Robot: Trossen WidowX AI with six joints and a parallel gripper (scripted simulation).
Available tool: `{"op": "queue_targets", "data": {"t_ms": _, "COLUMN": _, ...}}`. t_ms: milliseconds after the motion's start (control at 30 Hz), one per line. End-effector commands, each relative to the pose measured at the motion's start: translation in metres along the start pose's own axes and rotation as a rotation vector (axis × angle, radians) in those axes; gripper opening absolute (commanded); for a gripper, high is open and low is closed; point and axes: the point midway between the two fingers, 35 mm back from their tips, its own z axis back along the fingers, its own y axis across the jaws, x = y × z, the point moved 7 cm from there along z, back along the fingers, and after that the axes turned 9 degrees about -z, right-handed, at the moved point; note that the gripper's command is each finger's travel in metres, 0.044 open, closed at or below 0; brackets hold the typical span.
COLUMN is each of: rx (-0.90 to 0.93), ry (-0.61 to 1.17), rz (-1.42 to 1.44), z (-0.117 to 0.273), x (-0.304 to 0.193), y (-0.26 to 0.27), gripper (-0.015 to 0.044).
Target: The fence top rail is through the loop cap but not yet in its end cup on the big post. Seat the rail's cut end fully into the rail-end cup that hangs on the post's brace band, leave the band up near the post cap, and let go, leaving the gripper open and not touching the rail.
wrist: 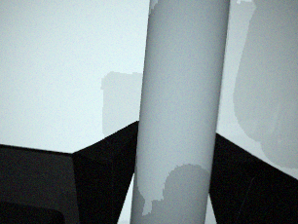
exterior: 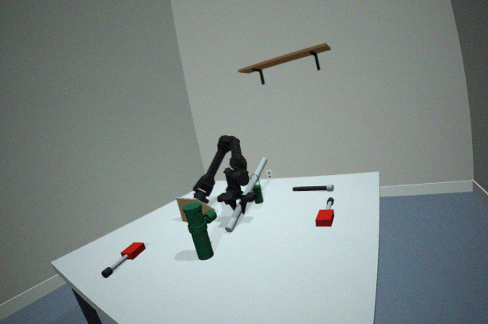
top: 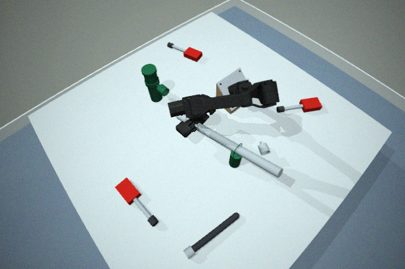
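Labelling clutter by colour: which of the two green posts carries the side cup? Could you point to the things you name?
The taller green post [top: 155, 91] [exterior: 203, 241]; the shorter has a thin loop on top instead.

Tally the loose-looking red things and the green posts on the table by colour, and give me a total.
Red blocks with a rod and black tip: 3
Green posts, one big, one small: 2
Total: 5
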Motion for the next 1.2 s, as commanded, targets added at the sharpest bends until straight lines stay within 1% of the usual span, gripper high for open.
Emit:
{"op": "queue_targets", "data": {"t_ms": 0, "rx": 0.007, "ry": 0.004, "rz": 0.001, "z": 0.005, "x": 0.000, "y": 0.000, "gripper": 0.0000}}
{"op": "queue_targets", "data": {"t_ms": 167, "rx": 0.017, "ry": -0.055, "rz": 0.005, "z": 0.016, "x": 0.006, "y": 0.001, "gripper": 0.0000}}
{"op": "queue_targets", "data": {"t_ms": 467, "rx": 0.046, "ry": -0.297, "rz": -0.007, "z": 0.067, "x": 0.025, "y": 0.002, "gripper": 0.0000}}
{"op": "queue_targets", "data": {"t_ms": 1167, "rx": 0.043, "ry": -0.297, "rz": -0.008, "z": 0.067, "x": 0.025, "y": 0.001, "gripper": 0.0000}}
